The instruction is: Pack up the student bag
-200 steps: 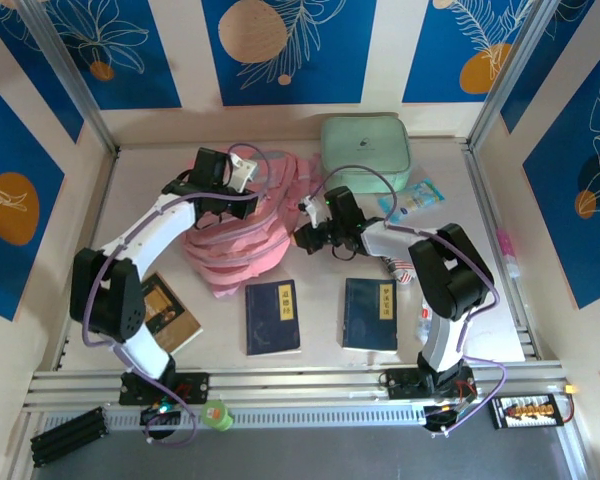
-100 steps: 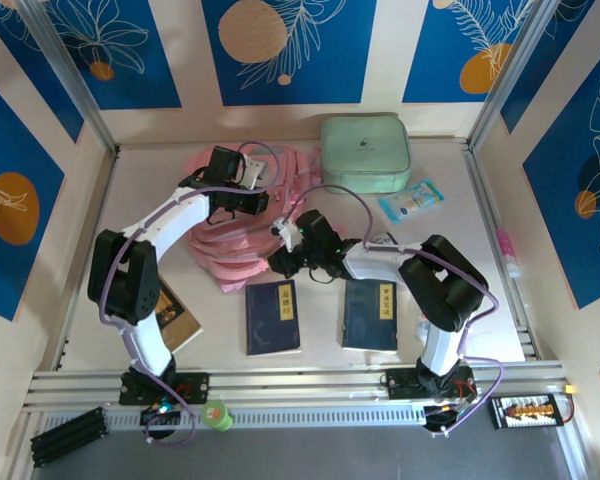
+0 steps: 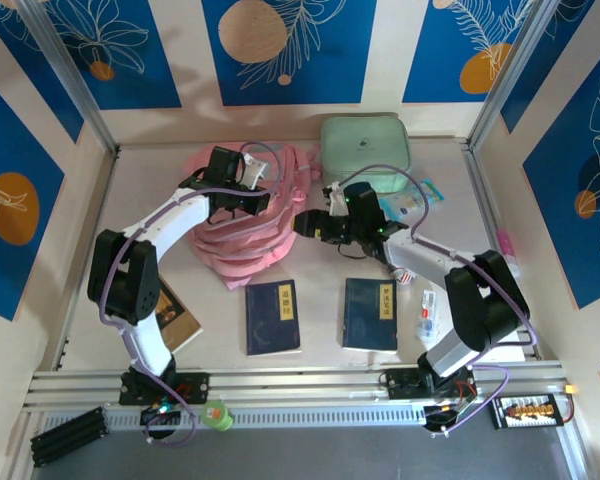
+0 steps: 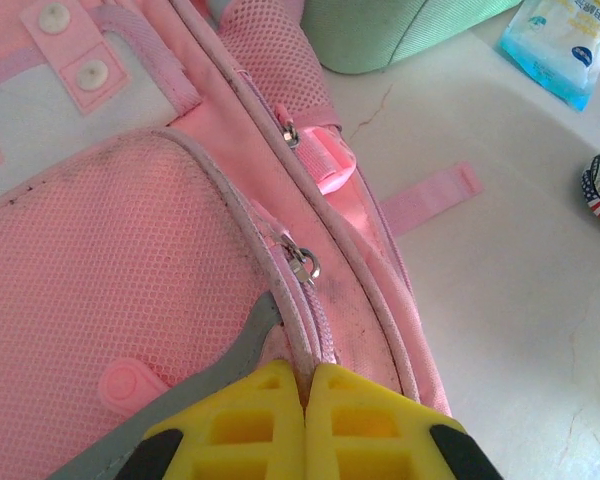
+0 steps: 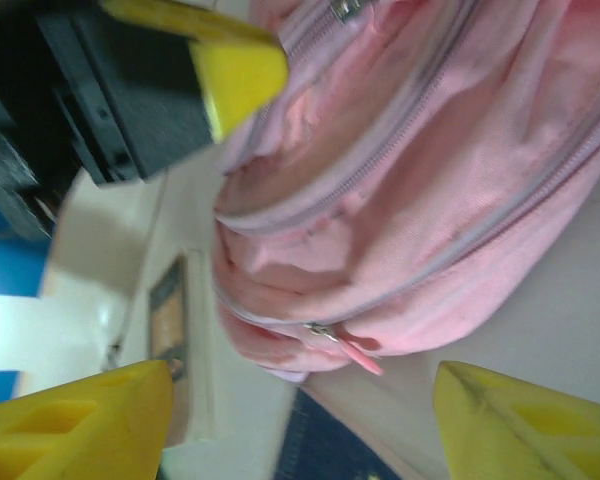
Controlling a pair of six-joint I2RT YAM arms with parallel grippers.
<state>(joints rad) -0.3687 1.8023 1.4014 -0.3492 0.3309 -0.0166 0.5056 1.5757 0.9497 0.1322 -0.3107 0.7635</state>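
Raised at the student bag (image 3: 242, 245), right gripper (image 3: 318, 224) parted, empty; left gripper (image 4: 305, 395) pinched tight on its zipper seam. Opening stage, probably; next, seizing a zipper pull (image 4: 304, 262).

Bright, even light with soft shadows; the right wrist view shows the student bag (image 5: 400, 180) blurred, with glare at lower left.

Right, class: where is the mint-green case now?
Top view: the mint-green case lies at the far edge of the table, right of centre, beside the pink student bag.
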